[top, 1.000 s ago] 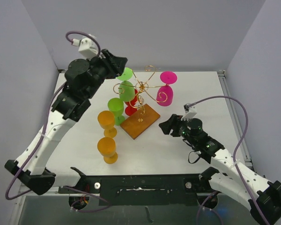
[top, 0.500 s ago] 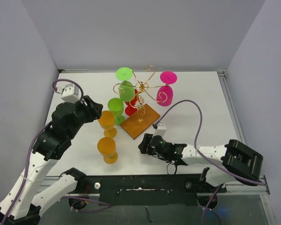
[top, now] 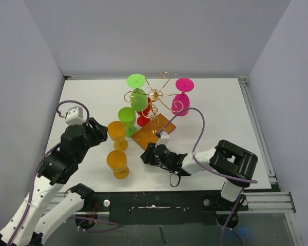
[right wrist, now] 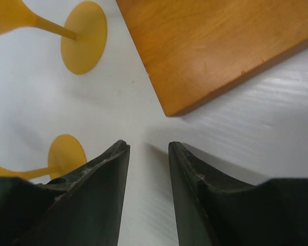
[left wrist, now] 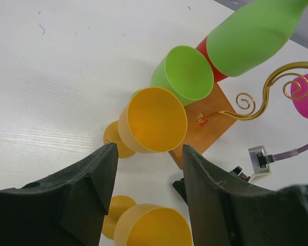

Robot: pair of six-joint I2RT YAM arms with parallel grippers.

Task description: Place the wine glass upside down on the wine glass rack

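Note:
The wine glass rack [top: 156,97] is gold wire on a brown wooden base [top: 154,132]. A green glass [top: 138,97] and a magenta glass [top: 181,102] hang upside down on it. Two orange glasses [top: 116,131] [top: 117,161] and a green glass [top: 127,117] stand upright left of the base. My left gripper [top: 95,130] is open and empty, above and left of the orange glasses [left wrist: 154,120]. My right gripper [top: 145,155] is open and empty, low over the table at the base's front corner [right wrist: 215,46].
A red glass [top: 143,119] sits under the rack arms beside the base. The orange glasses' feet [right wrist: 84,36] lie just left of my right gripper. White walls close the table at left, back and right.
My left arm has dropped from the rack's height down to the left of the orange glasses. My right arm has swung left and low to the front of the rack's base.

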